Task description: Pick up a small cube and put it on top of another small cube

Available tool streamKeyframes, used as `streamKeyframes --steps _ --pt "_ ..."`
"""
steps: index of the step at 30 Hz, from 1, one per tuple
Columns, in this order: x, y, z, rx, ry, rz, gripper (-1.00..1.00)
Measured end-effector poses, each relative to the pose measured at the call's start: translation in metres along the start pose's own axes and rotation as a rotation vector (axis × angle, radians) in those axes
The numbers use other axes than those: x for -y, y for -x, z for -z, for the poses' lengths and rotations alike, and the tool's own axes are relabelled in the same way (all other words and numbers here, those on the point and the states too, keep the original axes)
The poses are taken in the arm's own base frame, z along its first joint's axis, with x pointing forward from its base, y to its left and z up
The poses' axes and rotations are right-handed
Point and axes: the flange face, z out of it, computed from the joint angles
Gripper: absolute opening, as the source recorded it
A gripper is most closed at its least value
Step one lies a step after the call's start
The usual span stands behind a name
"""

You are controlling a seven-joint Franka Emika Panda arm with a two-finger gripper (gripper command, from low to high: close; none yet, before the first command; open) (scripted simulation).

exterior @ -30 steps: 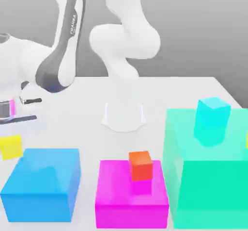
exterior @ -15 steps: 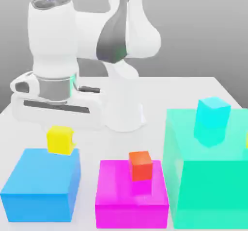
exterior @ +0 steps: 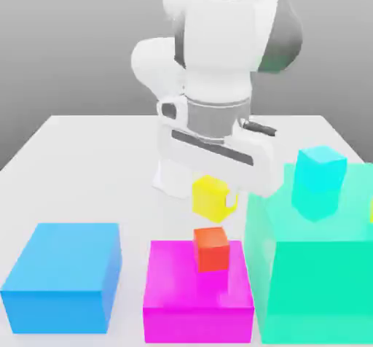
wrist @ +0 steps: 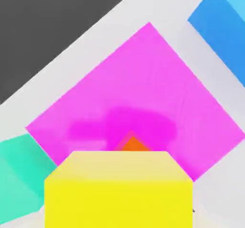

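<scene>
The gripper is clamped on the yellow cube – a small, plain, bright-yellow block with flat, unmarked faces – and holds it in the air, above and apart from the orange-red cube. That cube, about the same size and equally plain, sits on top of the big magenta block. In the hand view the yellow cube is close up, with a corner of the orange-red cube peeking over its far edge against the magenta block. A blue block stands at the exterior view's left, a green block at its right – a cyan cube rests on the green one.
</scene>
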Motion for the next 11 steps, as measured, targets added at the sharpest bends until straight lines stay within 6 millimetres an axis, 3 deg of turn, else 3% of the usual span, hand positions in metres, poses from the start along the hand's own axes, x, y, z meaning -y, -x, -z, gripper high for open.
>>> streamKeyframes --steps 2,7,8,11 --pt "-0.004 -0.013 -0.005 0.002 -0.003 -0.113 -1.0" --pt "-0.005 -0.018 -0.053 0.0 -0.002 -0.15 -1.0" --pt "-0.006 -0.017 -0.061 0.002 -0.004 -0.15 1.0" --pt "-0.006 -0.017 -0.061 0.002 -0.004 -0.15 1.0"
